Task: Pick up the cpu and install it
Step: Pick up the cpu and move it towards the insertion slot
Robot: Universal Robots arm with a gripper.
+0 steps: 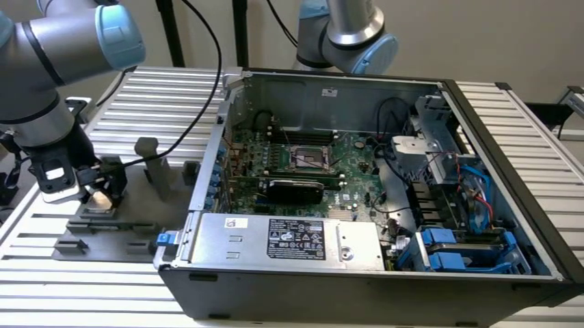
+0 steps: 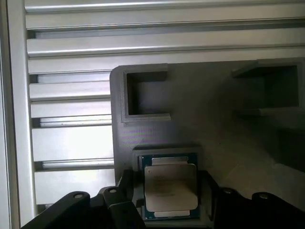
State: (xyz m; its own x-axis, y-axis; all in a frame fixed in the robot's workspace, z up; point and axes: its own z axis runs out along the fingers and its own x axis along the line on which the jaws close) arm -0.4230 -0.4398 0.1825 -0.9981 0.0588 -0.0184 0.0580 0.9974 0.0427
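Note:
The cpu [image 2: 170, 191], a small square chip with a pale silver top and a blue-green edge, lies flat in a pocket of the grey plastic fixture [image 2: 214, 133]. My gripper [image 2: 169, 196] is lowered over it, one dark finger [image 2: 125, 198] on each side and a thin gap to the chip's edges; the jaws stand open. In the exterior view the gripper [image 1: 97, 193] is at the left, down on the fixture [image 1: 137, 229], with the pale cpu [image 1: 98, 200] between its fingers. The motherboard's dark metal-framed socket [image 1: 308, 160] sits inside the open computer case [image 1: 365, 273].
The fixture has upright grey posts [image 1: 150, 160] close to the gripper on the exterior view's right. A second robot arm [image 1: 351, 34] stands behind the case. A black cable [image 1: 215, 82] loops up from the gripper. Ribbed aluminium table [image 1: 109, 294] surrounds everything.

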